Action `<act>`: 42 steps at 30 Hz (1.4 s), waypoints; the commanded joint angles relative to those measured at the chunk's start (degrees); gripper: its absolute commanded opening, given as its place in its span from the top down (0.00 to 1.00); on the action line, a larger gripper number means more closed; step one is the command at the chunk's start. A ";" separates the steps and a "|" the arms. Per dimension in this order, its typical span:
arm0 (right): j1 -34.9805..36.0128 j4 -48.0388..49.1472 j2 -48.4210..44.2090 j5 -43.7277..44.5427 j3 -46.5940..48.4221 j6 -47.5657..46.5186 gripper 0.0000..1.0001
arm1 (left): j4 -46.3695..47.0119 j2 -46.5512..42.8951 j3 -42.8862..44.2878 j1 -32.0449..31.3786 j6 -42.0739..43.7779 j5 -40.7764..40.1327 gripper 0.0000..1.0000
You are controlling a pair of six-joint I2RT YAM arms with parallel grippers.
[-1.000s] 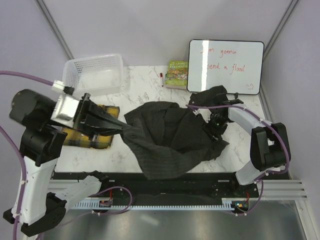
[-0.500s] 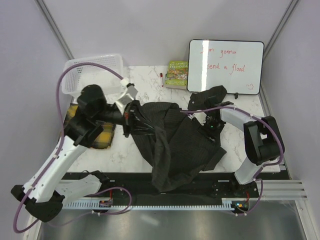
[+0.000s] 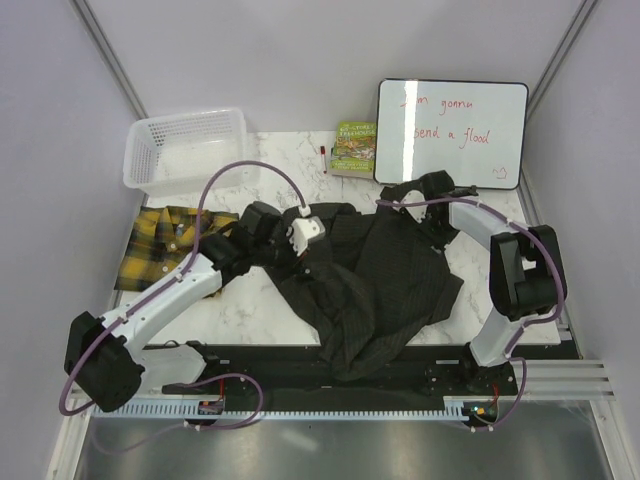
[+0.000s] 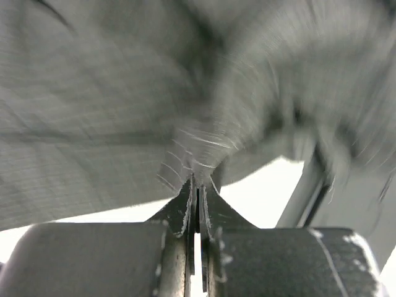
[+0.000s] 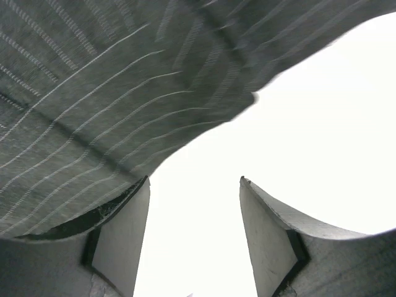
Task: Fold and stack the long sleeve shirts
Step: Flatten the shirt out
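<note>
The plaid shirt [image 3: 170, 245] lies flat at the left of the bench [image 3: 240, 310], just in front of the basket [image 3: 185, 145]. It looks roughly squared up, so I judge it to be the base on which the other shirt will be stacked. The left arm reaches across its right edge, hiding whether the two shirts touch. The left gripper [image 4: 199, 185] is closed tight on a pinch of the dark shirt [image 3: 390, 290], with puckers of striped cloth running into the shut jaws. It holds the shirt's left edge near the middle of the bench, apparently to drag or spread it. The dark shirt is bunched and creased across the middle and right of the bench, and its lower part hangs over the near edge, so it is not yet laid out for folding. At the far right corner of that shirt, the right gripper [image 5: 195, 192] stands open. Cloth lies beneath one finger, but only bright space shows between the jaws, so it holds nothing. It looks placed to take the opposite edge so the two arms can pull the shirt flat.
</note>
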 commanded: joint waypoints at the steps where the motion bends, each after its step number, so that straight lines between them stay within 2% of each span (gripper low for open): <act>1: 0.20 -1.45 -5.53 0.90 5.01 -1.84 0.32 | -12.27 -4.42 -6.02 -0.45 23.45 4.80 0.98; 2: 0.20 -4.51 -6.41 -0.42 6.32 -1.40 0.32 | -14.83 -7.48 -6.81 -0.54 26.10 7.05 0.98; 4: 0.38 -8.65 -9.30 -6.21 7.47 -0.09 0.30 | -28.43 -9.18 -6.82 -1.15 38.56 16.24 0.98; 7: 1.96 -14.55 -12.82 -11.67 6.86 0.36 0.30 | -42.94 -9.54 -3.22 -6.57 47.21 21.90 0.97; 8: 2.75 -16.56 -13.54 -11.94 5.12 0.80 0.30 | -44.80 -9.54 -2.69 -8.08 48.79 22.18 0.92; 9: 4.93 -17.88 -14.06 -13.95 4.06 0.54 0.30 | -45.26 -9.80 -2.51 -9.84 48.81 21.58 0.56; 10: 6.26 -18.59 -14.85 -14.57 2.74 0.71 0.30 | -41.96 -9.89 -2.51 -12.29 47.15 17.92 0.16; 11: 7.57 -18.95 -15.12 -14.75 -0.06 1.58 0.31 | -38.36 -9.89 -2.34 -12.49 44.18 14.84 0.01; 12: 8.98 -19.04 -15.39 -15.19 -1.48 1.76 0.32 | -34.14 -9.63 -1.64 -12.40 38.41 11.24 0.01; 13: 11.26 -18.87 -15.65 -15.72 -2.80 2.38 0.32 | -30.36 -8.06 -0.93 -9.79 38.61 9.03 0.02; 15: 13.55 -17.11 -15.74 -15.81 -6.58 4.22 0.33 | -26.82 -5.59 3.61 -3.91 39.57 11.71 0.06; 16: 14.00 -16.67 -15.30 -15.72 -7.63 4.66 0.33 | -26.02 -1.23 5.56 2.65 40.53 15.82 0.08; 17: 14.35 -15.36 -14.87 -14.85 -9.30 5.01 0.33 | -26.01 0.99 7.58 5.50 42.11 17.51 0.11; 19: 14.35 -14.30 -12.94 -13.62 -10.80 5.19 0.34 | -26.98 6.69 11.72 11.03 50.53 20.93 0.19; 20: 14.35 -12.90 -12.14 -11.18 -11.15 5.19 0.34 | -27.50 8.03 11.82 11.85 58.39 21.30 0.21; 21: 14.27 -12.11 -11.35 -9.76 -11.42 5.19 0.35 | -26.73 8.83 11.21 12.73 61.69 21.22 0.21; 23: 13.74 -10.00 -9.07 -7.47 -12.12 4.76 0.36 | -23.83 12.15 9.72 13.35 67.66 20.78 0.21; 26: 10.94 -8.41 -6.43 -5.27 -12.04 3.62 0.36 | -21.55 16.64 9.36 13.52 73.23 16.57 0.27; 27: 9.45 -8.23 -5.90 -5.18 -11.78 3.35 0.36 | -19.36 19.53 9.36 14.05 74.02 15.87 0.32; 30: 7.42 -7.70 -5.02 -4.48 -11.60 2.03 0.36 | -13.04 22.79 9.36 15.19 75.17 15.42 0.36; 36: 5.75 -6.91 -4.93 -2.63 -12.39 0.01 0.37 | -10.11 29.65 12.07 15.89 79.30 11.73 0.46; 42: 3.72 -6.47 -5.54 -2.10 -13.00 -1.66 0.37 | -9.58 35.46 14.89 17.30 80.89 8.92 0.42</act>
